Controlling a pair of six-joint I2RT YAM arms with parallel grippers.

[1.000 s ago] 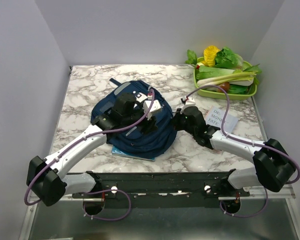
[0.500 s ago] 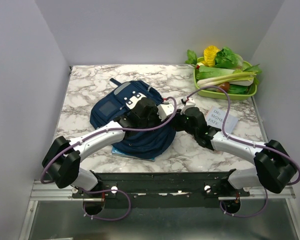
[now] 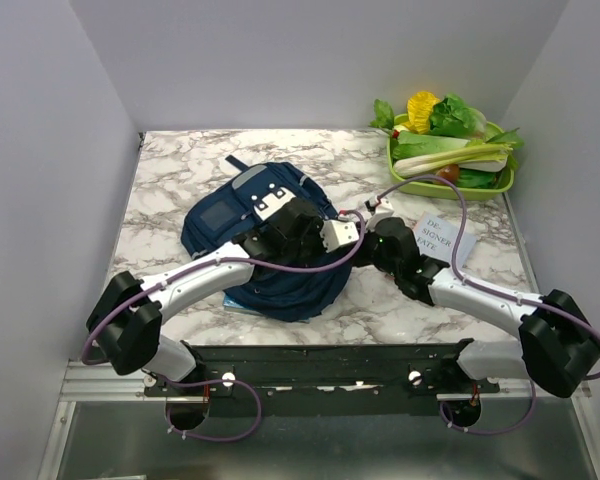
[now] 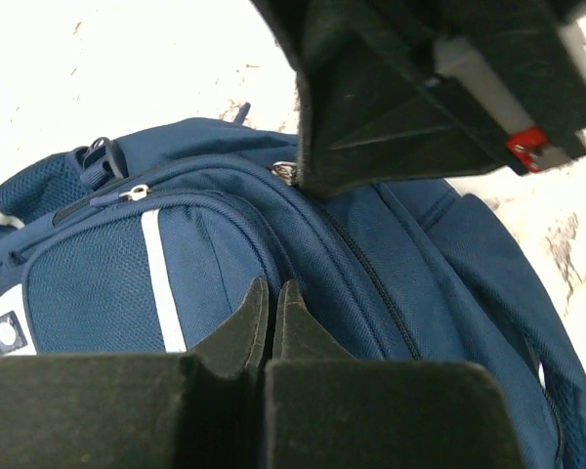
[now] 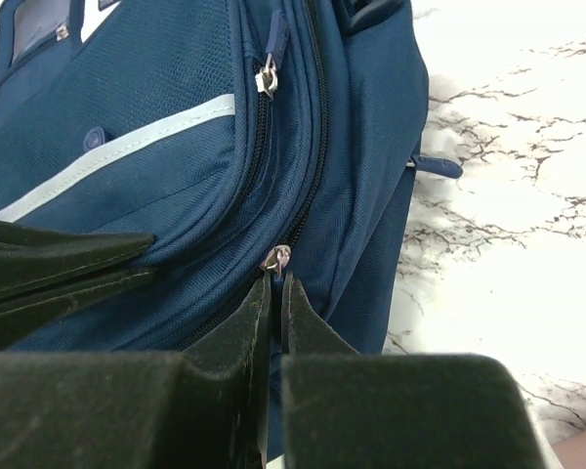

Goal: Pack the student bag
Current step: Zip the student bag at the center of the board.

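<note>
The student bag (image 3: 220,215) lies flat on the marble table, navy with light patches. In the right wrist view, my right gripper (image 5: 276,278) is shut on a small metal zipper pull (image 5: 276,258) on the side of the bag (image 5: 156,98). From above, that gripper (image 3: 370,235) sits at the bag's right edge. My left gripper (image 3: 338,232) reaches across the bag to meet it. Its jaws (image 4: 271,290) are shut, tips against the bag's fabric (image 4: 205,254), with nothing visible between them. The same zipper pull (image 4: 285,172) shows under the right gripper's body.
A green tray (image 3: 502,182) of vegetables stands at the back right corner. A white printed card (image 3: 438,236) lies right of the grippers. A light blue flat item (image 3: 248,305) pokes out under the bag's near edge. Grey walls enclose the table.
My left arm has moved a little lower over the bag's right side, and its jaws have closed. The right gripper has kept its hold on the zipper pull and barely moved.
</note>
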